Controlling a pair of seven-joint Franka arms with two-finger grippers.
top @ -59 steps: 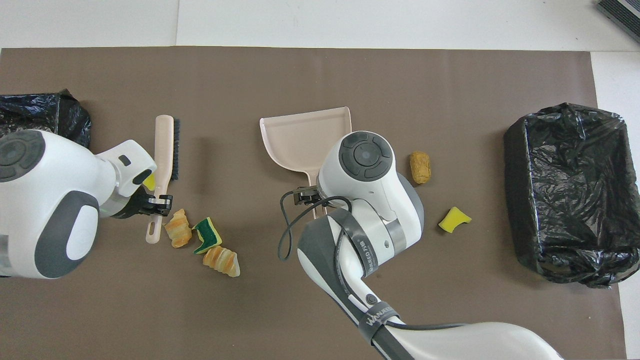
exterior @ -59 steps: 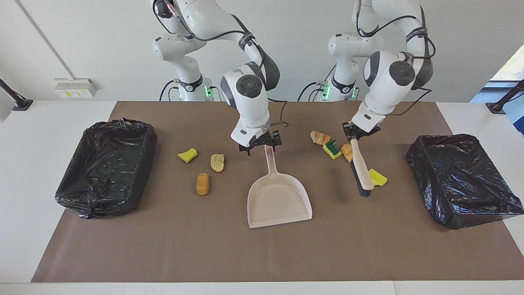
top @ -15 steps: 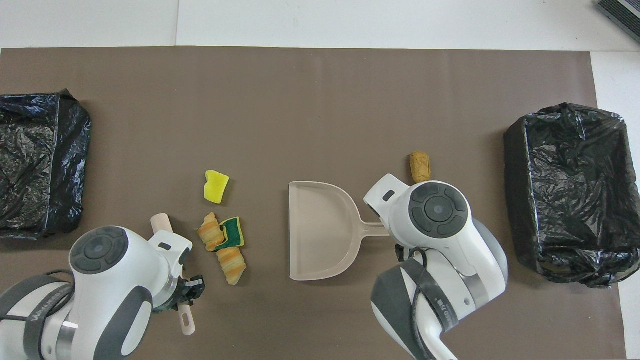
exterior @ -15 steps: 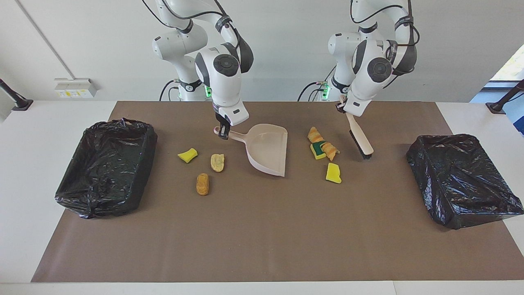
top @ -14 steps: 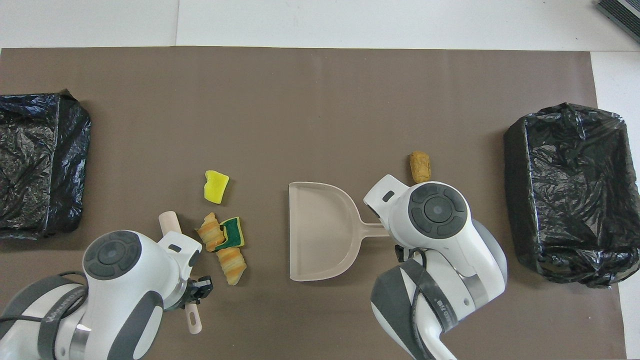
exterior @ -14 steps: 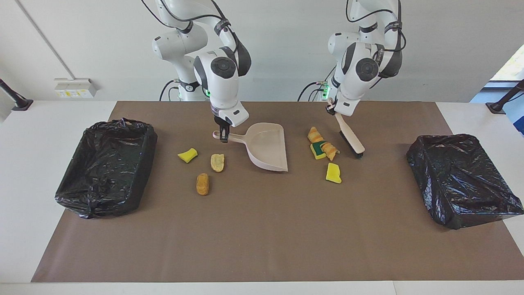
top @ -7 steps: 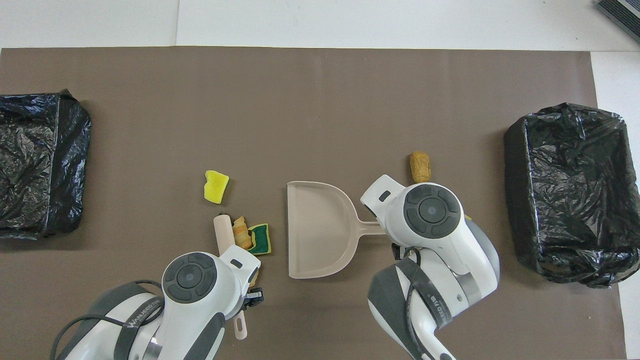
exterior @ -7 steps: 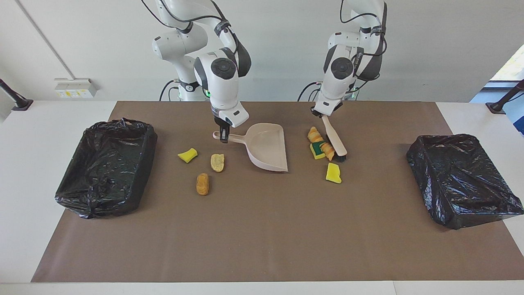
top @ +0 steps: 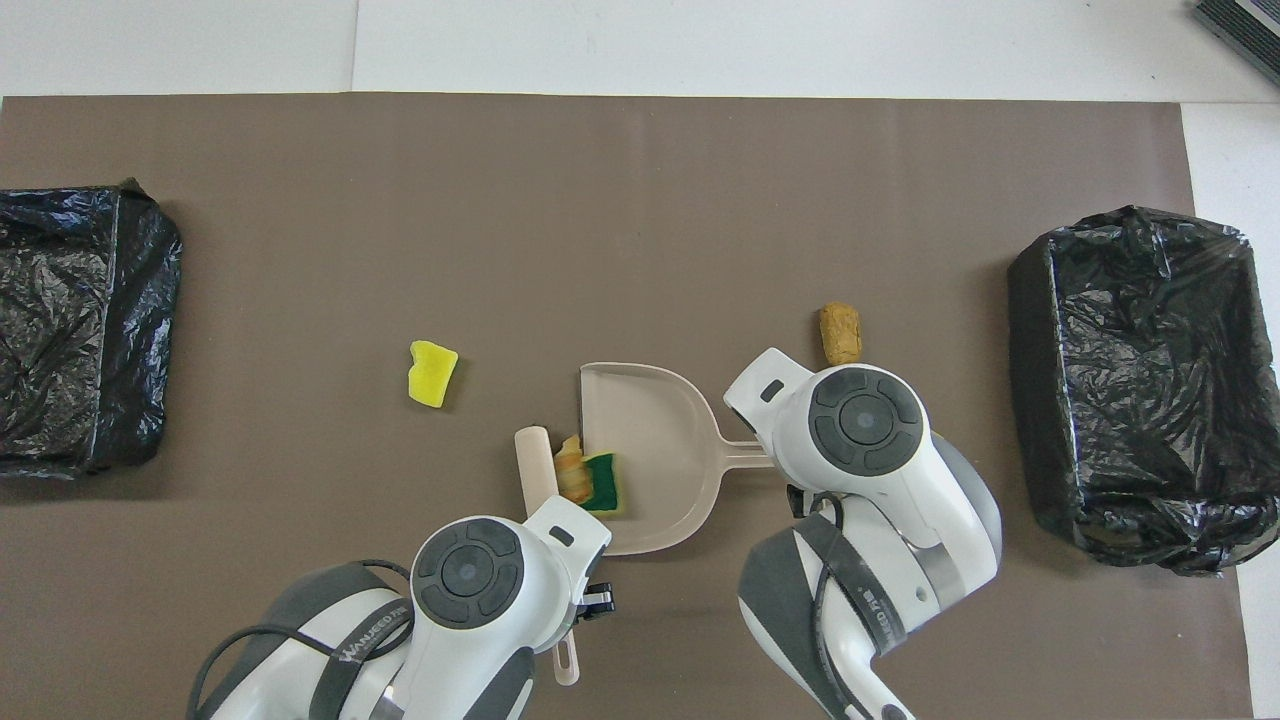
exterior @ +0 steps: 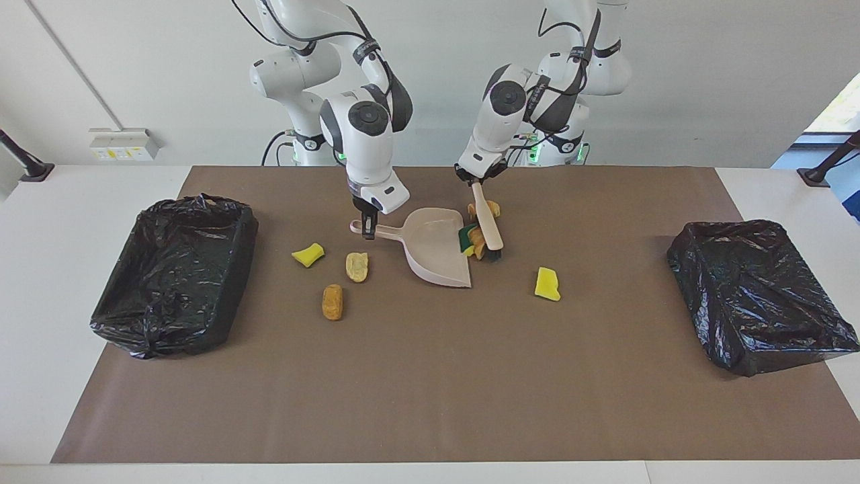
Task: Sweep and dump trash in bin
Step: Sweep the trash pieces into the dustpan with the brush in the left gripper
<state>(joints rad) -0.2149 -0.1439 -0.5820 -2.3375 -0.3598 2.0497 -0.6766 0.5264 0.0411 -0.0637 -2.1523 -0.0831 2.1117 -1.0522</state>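
My right gripper [exterior: 367, 228] is shut on the handle of the pink dustpan [exterior: 437, 252], whose mouth faces the left arm's end of the table. My left gripper [exterior: 476, 183] is shut on the pink brush [exterior: 487, 225]. The brush's bristles press a green-yellow sponge [exterior: 466, 238] and tan-orange croissant pieces [exterior: 478, 250] against the pan's mouth. In the overhead view the sponge [top: 603, 483] lies just inside the pan [top: 655, 430], beside the brush [top: 535, 465]. A yellow sponge chunk [exterior: 547, 284] lies alone, toward the left arm's end.
Toward the right arm's end lie a yellow chunk [exterior: 308, 255], a tan piece [exterior: 357, 266] and an orange piece [exterior: 332, 302]. Black-lined bins stand at the right arm's end [exterior: 175, 272] and the left arm's end [exterior: 759, 292] of the brown mat.
My left gripper has swept the brush toward the dustpan, pushing the green sponge and croissant pieces to its mouth. The dustpan has been moved and turned about a quarter turn, its mouth now toward the left arm's end. The lone yellow chunk was left where it lay.
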